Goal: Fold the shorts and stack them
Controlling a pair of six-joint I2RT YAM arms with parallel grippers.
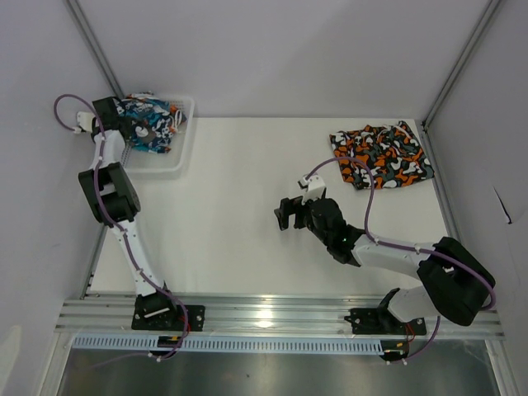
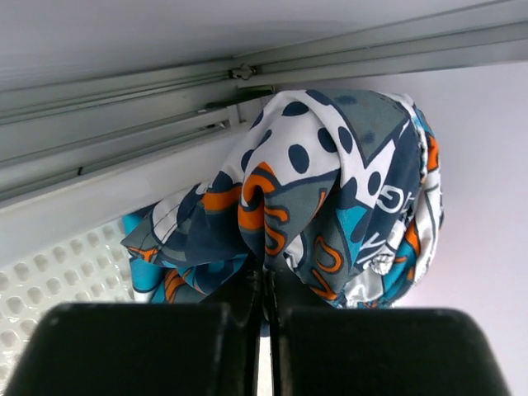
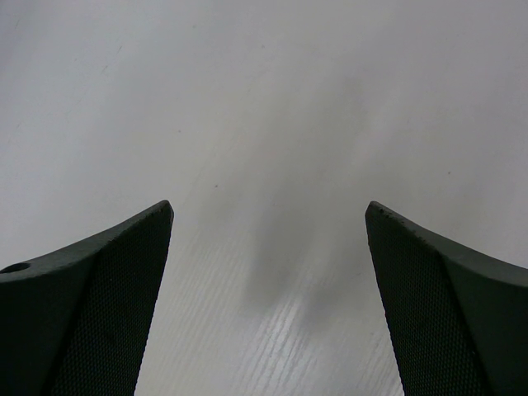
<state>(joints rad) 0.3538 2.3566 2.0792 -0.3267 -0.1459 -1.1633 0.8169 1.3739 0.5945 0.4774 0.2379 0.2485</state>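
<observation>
The blue-teal, orange and white cartoon shorts [image 1: 155,124] are bunched up over the white mesh basket [image 1: 183,158] at the far left corner. My left gripper [image 1: 134,125] is shut on them. In the left wrist view a fold of the cartoon shorts [image 2: 330,190] is pinched between the closed left gripper [image 2: 268,285]. The camouflage shorts [image 1: 381,154] lie folded flat on the table at the far right. My right gripper [image 1: 285,214] hovers over the middle of the table. In its wrist view the right gripper [image 3: 268,247] stands wide open with only bare tabletop between its fingers.
The basket's perforated wall [image 2: 66,276] shows at the lower left of the left wrist view. Metal frame rails [image 2: 239,74] run along the back wall behind the shorts. The table's right edge [image 1: 441,190] passes just beside the camouflage shorts.
</observation>
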